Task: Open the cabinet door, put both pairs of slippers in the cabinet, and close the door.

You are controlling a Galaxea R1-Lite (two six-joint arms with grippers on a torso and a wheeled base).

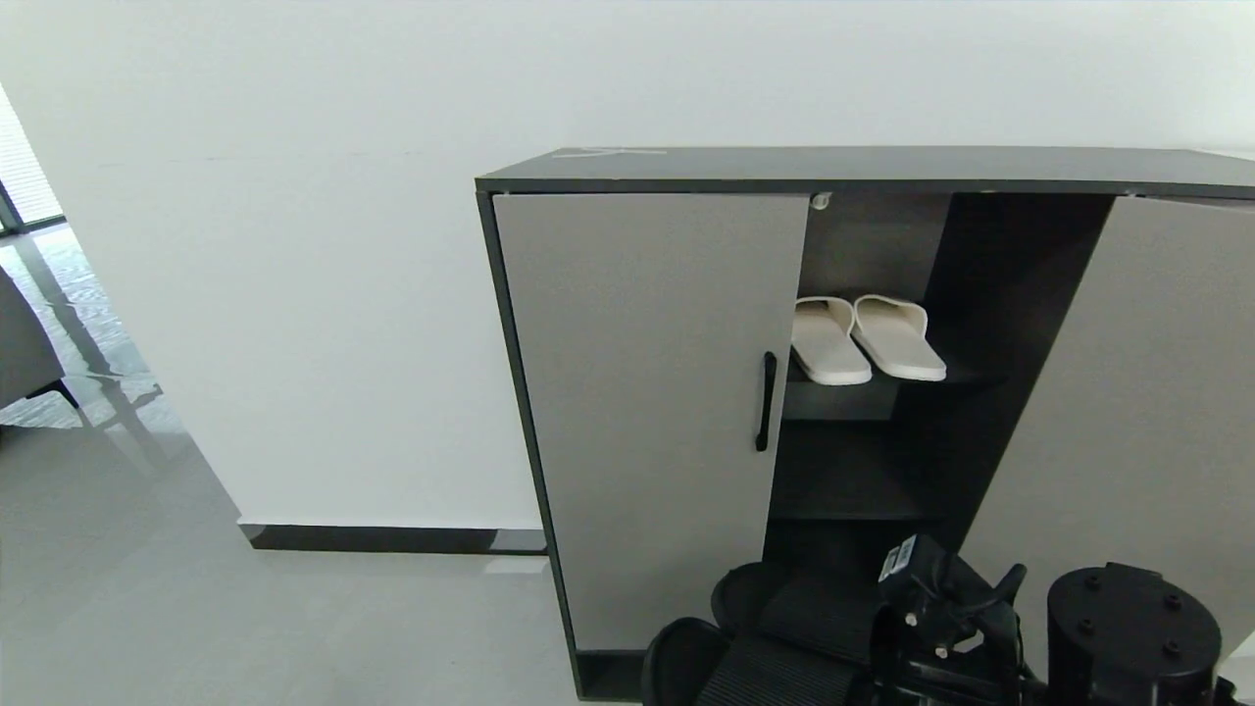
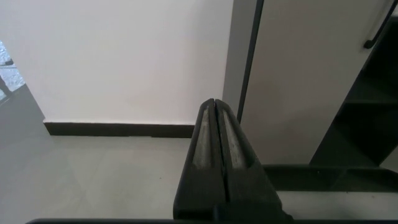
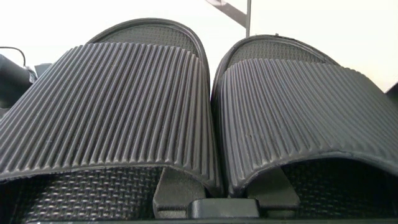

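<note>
A: Right pincer?
B: Clamped on the black slippers, pinching their inner sides together, low before the cabinet.
A: Left pincer?
B: Clenched, fingers pressed together.
A: Inside?
B: White slippers side by side on upper shelf, well above the held pair. Right door open, left door shut.

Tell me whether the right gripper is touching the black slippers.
Touching. The right wrist view shows one finger of the right gripper inside each of the black slippers, with their adjoining inner walls pinched between the fingers.
</note>
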